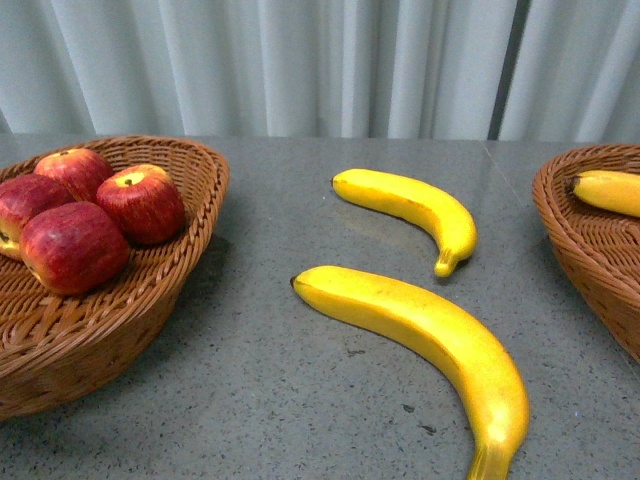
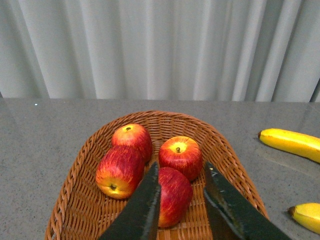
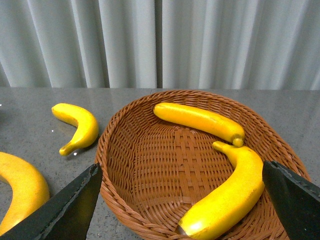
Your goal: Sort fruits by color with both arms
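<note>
Left wrist view: the left gripper (image 2: 182, 167) stood part-open, its two dark tapered fingers (image 2: 145, 205) flanking the nearest apple (image 2: 175, 197) without closing on it; a gap showed on one side. This glossy red apple lay in an oval woven wicker basket (image 2: 75, 175), with three other apples (image 2: 181, 156) beyond it. Right wrist view: the right gripper (image 3: 180, 167) was spread wide and held nothing, above a second wicker basket (image 3: 107, 150) containing two smooth, yellow, curved bananas (image 3: 230, 197). Front view: on the speckled grey table (image 1: 270, 380) between the baskets lay a near banana (image 1: 430, 335) and, beyond it, a far banana (image 1: 415, 205), apart from each other. A pleated pale curtain (image 1: 300, 60) closed the background.
</note>
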Controlling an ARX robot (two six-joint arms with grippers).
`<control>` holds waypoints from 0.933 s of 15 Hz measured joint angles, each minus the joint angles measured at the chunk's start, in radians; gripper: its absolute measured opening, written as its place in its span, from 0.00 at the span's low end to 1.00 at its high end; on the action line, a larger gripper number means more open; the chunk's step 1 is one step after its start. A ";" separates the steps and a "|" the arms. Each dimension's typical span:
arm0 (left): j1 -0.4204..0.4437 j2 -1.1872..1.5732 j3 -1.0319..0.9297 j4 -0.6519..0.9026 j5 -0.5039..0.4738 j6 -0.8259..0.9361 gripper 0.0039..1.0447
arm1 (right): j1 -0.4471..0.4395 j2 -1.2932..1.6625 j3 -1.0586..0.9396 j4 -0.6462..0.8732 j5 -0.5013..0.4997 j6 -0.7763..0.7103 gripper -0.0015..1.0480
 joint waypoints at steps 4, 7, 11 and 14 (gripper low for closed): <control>0.082 -0.138 -0.121 -0.011 0.077 -0.003 0.01 | 0.000 0.000 0.000 0.000 0.000 0.000 0.94; 0.200 -0.243 -0.177 -0.056 0.188 -0.004 0.01 | 0.000 0.000 0.000 0.000 0.000 0.000 0.94; 0.198 -0.365 -0.222 -0.129 0.200 -0.005 0.01 | 0.000 0.000 0.000 0.000 0.000 0.000 0.94; 0.198 -0.420 -0.235 -0.169 0.200 -0.005 0.01 | 0.000 0.000 0.000 0.000 0.000 0.000 0.94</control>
